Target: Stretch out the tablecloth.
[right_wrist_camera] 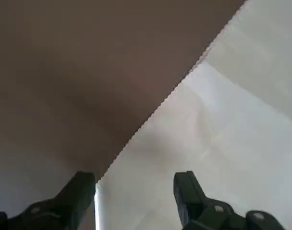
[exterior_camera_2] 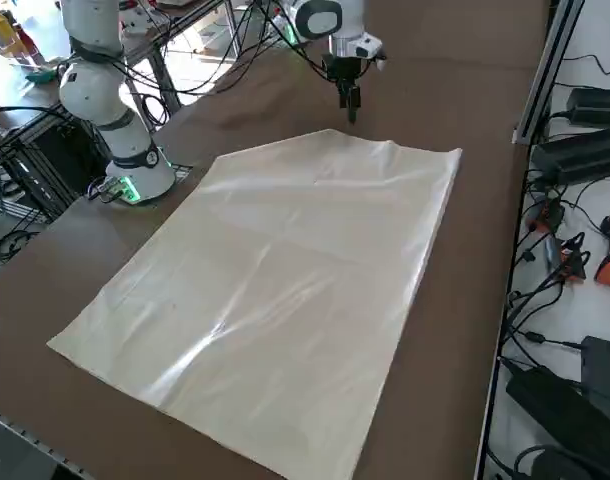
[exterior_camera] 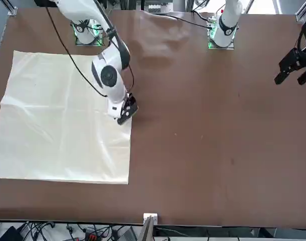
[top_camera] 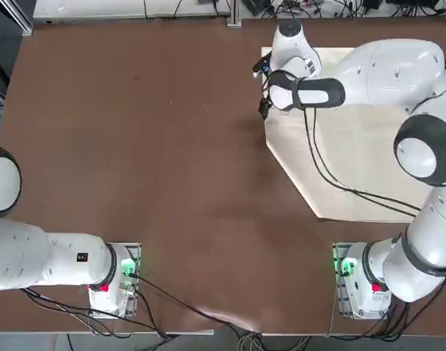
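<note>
The right side view shows the whole tablecloth point(exterior_camera_2: 275, 290), creased and spread across the middle of the frame on the desk point(exterior_camera_2: 465, 260), while in the top view the right arm point(top_camera: 376, 73) covers part of it at the upper right. In the wrist view the right gripper's fingers point(right_wrist_camera: 190, 194) stand spread, the cloth's edge running between them.

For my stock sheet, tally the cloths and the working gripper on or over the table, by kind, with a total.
Cream tablecloth: 1, lying mostly flat, lightly creased
Right gripper: 1, open, above the cloth's edge
Total: 2
</note>
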You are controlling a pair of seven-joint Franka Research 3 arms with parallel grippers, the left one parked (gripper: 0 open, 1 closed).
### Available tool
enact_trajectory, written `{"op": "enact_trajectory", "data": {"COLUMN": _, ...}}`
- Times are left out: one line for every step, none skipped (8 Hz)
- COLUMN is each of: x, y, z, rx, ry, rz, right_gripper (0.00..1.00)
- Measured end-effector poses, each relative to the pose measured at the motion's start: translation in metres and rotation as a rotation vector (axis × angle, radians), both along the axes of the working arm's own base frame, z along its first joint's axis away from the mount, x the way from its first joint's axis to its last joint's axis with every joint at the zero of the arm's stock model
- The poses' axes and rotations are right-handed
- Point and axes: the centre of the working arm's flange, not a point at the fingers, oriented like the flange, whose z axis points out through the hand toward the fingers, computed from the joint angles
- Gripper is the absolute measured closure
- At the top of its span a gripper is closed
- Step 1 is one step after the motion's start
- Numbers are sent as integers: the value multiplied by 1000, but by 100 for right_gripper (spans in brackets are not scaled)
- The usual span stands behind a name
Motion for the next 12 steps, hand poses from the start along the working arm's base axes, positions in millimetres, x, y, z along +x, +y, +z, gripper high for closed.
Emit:
{"op": "enact_trajectory", "data": {"x": -26, "y": 3, "z": -4, "rx": -27, "ry": -19, "rz": 66, "right_gripper": 0}}
{"op": "enact_trajectory", "data": {"x": -54, "y": 5, "z": -11, "rx": -44, "ry": -33, "rz": 128, "right_gripper": 0}}
{"op": "enact_trajectory", "data": {"x": -80, "y": 6, "z": -19, "rx": -57, "ry": -48, "rz": 192, "right_gripper": 0}}
{"op": "enact_trajectory", "data": {"x": -97, "y": 4, "z": -27, "rx": -66, "ry": -66, "rz": 246, "right_gripper": 0}}
{"op": "enact_trajectory", "data": {"x": -109, "y": 0, "z": -38, "rx": -66, "ry": -77, "rz": 279, "right_gripper": 0}}
{"op": "enact_trajectory", "data": {"x": -119, "y": -7, "z": -49, "rx": -54, "ry": -79, "rz": 294, "right_gripper": 0}}
{"op": "enact_trajectory", "data": {"x": -126, "y": -13, "z": -58, "rx": -43, "ry": -78, "rz": 298, "right_gripper": 0}}
{"op": "enact_trajectory", "data": {"x": -131, "y": -18, "z": -64, "rx": -39, "ry": -73, "rz": 299, "right_gripper": 0}}
{"op": "enact_trajectory", "data": {"x": -135, "y": -22, "z": -68, "rx": -42, "ry": -66, "rz": 300, "right_gripper": 0}}
{"op": "enact_trajectory", "data": {"x": -138, "y": -25, "z": -72, "rx": -47, "ry": -57, "rz": 301, "right_gripper": 0}}
{"op": "enact_trajectory", "data": {"x": -140, "y": -29, "z": -76, "rx": -52, "ry": -51, "rz": 298, "right_gripper": 0}}
{"op": "enact_trajectory", "data": {"x": -141, "y": -34, "z": -79, "rx": -56, "ry": -46, "rz": 291, "right_gripper": 0}}
